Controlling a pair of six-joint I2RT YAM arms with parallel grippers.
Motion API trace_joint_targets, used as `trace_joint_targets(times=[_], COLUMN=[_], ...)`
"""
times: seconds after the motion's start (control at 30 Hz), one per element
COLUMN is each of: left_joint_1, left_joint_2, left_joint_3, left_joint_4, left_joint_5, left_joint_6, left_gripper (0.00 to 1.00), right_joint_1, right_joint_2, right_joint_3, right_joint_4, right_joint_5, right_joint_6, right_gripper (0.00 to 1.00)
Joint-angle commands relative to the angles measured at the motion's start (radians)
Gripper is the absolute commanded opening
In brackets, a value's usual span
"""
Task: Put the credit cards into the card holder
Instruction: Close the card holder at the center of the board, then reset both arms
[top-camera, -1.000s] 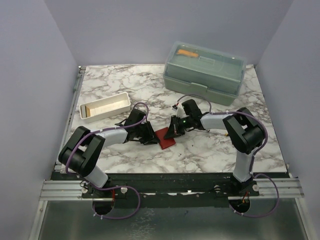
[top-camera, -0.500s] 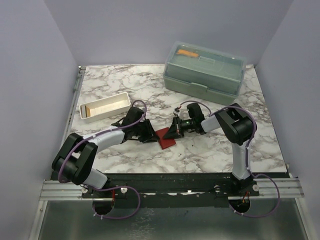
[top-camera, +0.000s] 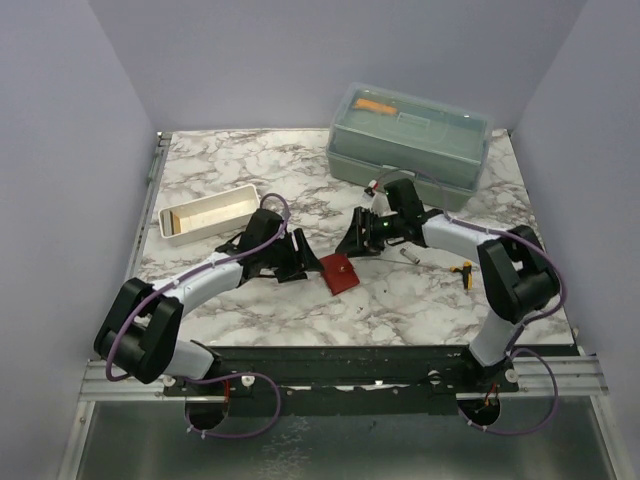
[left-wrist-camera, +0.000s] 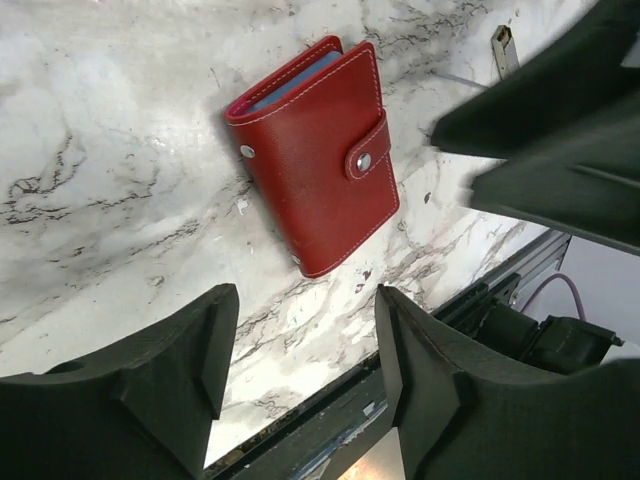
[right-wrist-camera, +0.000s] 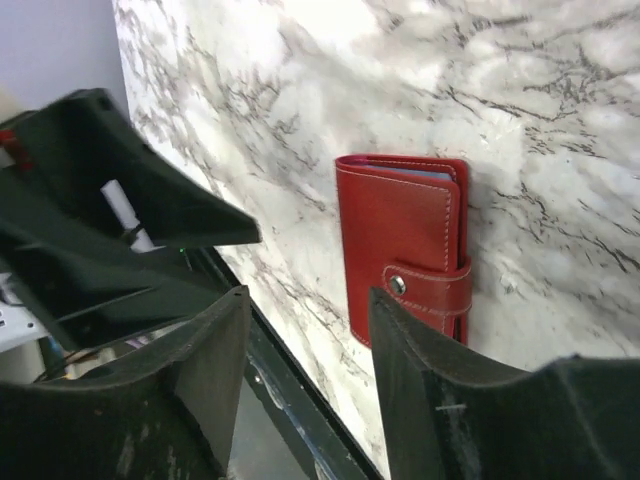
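The card holder (top-camera: 340, 272) is a small dark-red wallet lying flat on the marble table, folded shut with its strap snapped. It is in the left wrist view (left-wrist-camera: 315, 165) and the right wrist view (right-wrist-camera: 405, 250), and a grey-blue edge shows at its open side. No credit cards show apart from it. My left gripper (top-camera: 300, 262) hovers just left of it, open and empty (left-wrist-camera: 305, 300). My right gripper (top-camera: 357, 240) hangs just above and right of it, also open and empty (right-wrist-camera: 308, 300). Neither touches the card holder.
A long white tray (top-camera: 212, 211) with a tan piece at its left end lies at the back left. A pale-green lidded box (top-camera: 410, 148) stands at the back right. A small yellow-and-black item (top-camera: 466, 272) and a small metal piece (top-camera: 405, 257) lie by the right arm.
Both grippers were closed in on the card holder and have opened and drawn back. The right one moved up and toward the back. The card holder now lies flat and free.
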Motion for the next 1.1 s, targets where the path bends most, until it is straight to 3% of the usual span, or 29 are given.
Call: trace_joint_targets(times=[0.0,0.23,0.37,0.67,0.77,0.9,1.07], left_joint_1=[0.007,-0.007,-0.034,-0.07,-0.071,-0.07,-0.068], left_joint_2=[0.037,0.157,0.244,0.352,0.292,0.11,-0.174], left_joint_3=[0.03,0.034,0.056,0.223,0.294,0.38,0.502], left_joint_4=[-0.008,0.101,0.184,0.184,0.041,-0.19,-0.313], left_joint_5=[0.044,0.139,0.151,0.168,0.122,-0.09,-0.272], left_joint_6=[0.002,-0.055,-0.088,-0.067,-0.006,0.127,0.21], left_gripper=[0.65,0.71,0.72,0.76,0.81,0.85,0.9], right_joint_1=[-0.006,-0.007,-0.007,-0.007,-0.007,-0.007,-0.007], right_joint_2=[-0.155,-0.403,-0.569,-0.855,-0.902,-0.969,-1.007], right_joint_3=[0.065,0.077,0.051,0.107,0.148,0.221,0.375], right_joint_4=[-0.253,-0.393,-0.444,-0.572,-0.616,-0.649,-0.679], right_joint_5=[0.138,0.294,0.423,0.592,0.646,0.694,0.728], right_joint_6=[-0.141,-0.192,-0.2,-0.212,-0.206,-0.232,-0.288], right_gripper=[0.57,0.65,0.79,0.85,0.88,0.99,1.0])
